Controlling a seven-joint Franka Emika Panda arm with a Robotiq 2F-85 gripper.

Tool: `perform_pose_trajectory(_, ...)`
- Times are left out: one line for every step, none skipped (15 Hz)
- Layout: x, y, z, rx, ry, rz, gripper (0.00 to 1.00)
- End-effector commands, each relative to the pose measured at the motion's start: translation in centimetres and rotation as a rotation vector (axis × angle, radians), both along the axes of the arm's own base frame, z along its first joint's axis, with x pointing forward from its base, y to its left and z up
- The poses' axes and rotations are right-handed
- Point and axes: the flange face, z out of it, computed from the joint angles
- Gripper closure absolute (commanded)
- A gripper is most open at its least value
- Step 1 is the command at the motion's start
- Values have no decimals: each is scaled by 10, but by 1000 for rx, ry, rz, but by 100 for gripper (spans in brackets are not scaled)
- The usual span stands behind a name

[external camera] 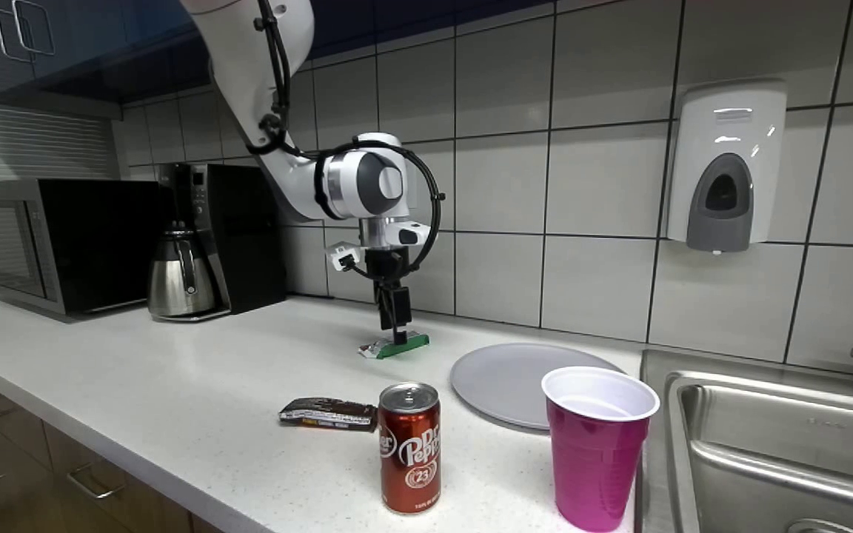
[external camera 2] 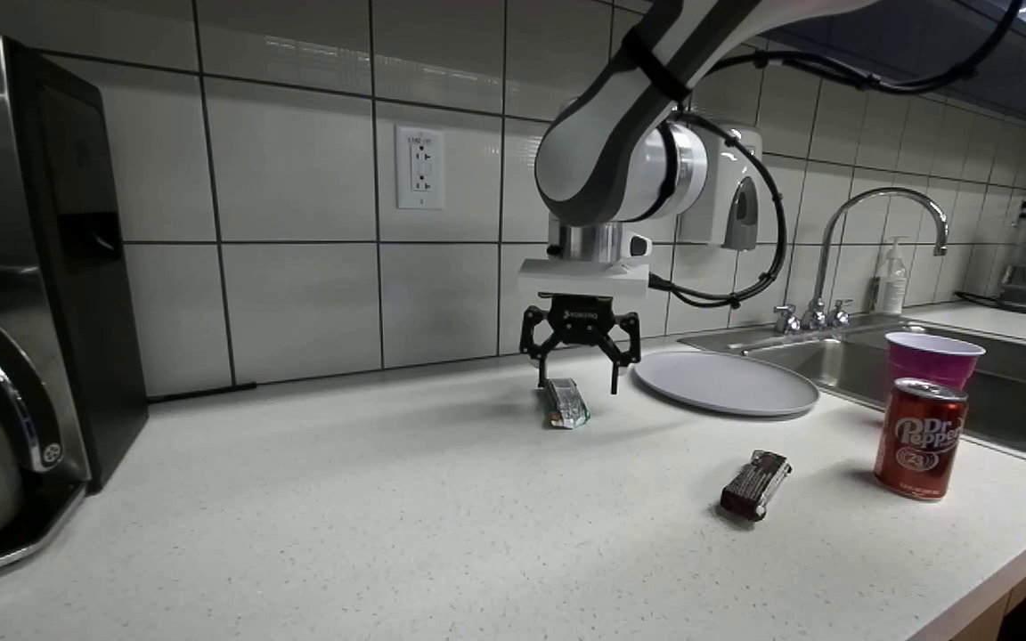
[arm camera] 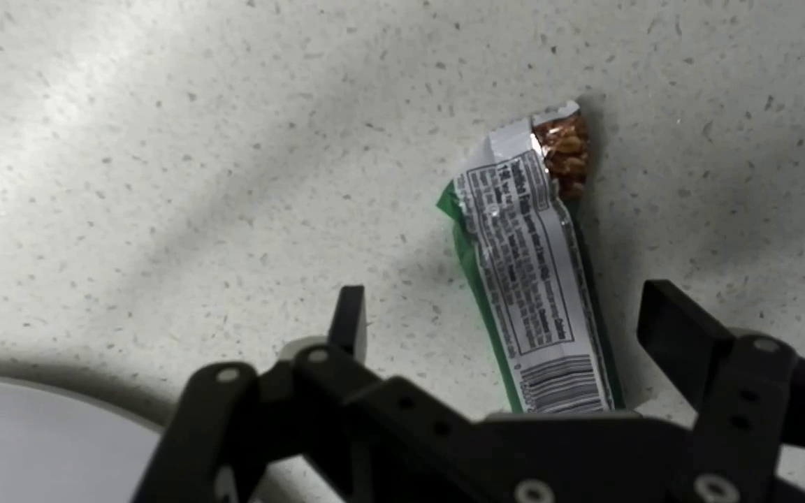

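Near the back edge of the counter (external camera 2: 344, 534), the green-wrapped bar (arm camera: 528, 279) lies between the wide-spread fingers of the gripper (external camera 2: 578, 388) — lining up looks done, gripping and lifting seem left. Its lower end hides behind the gripper's body in the wrist view, which crops the gray plate (arm camera: 39, 440); fingertip contact with the counter — hard to tell.

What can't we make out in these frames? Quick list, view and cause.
Lower end of the green bar: wrist view, hidden behind the body of the pincer.
The bar's smallest print: wrist view, too small and blurred.
Rest of the plate: wrist view, cut off by the left and bottom edges.
Lower part of the cup: an exterior view, behind the can.
Cup's inside bottom: both exterior views, hidden by its own wall.
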Motion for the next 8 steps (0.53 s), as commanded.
perform_pose_trajectory(2,-4,-1,25,7,21,0)
perform_pose_trajectory(2,-4,-2,26,8,23,0)
perform_pose_trajectory(2,-4,-3,28,11,25,0)
perform_pose_trajectory(2,-4,-4,28,13,26,0)
perform_pose_trajectory(2,-5,-5,29,14,28,0)
perform_pose_trajectory(2,-5,-5,30,15,29,0)
perform_pose_trajectory(2,-5,-6,30,17,30,0)
perform_pose_trajectory(2,-5,-7,28,17,32,0)
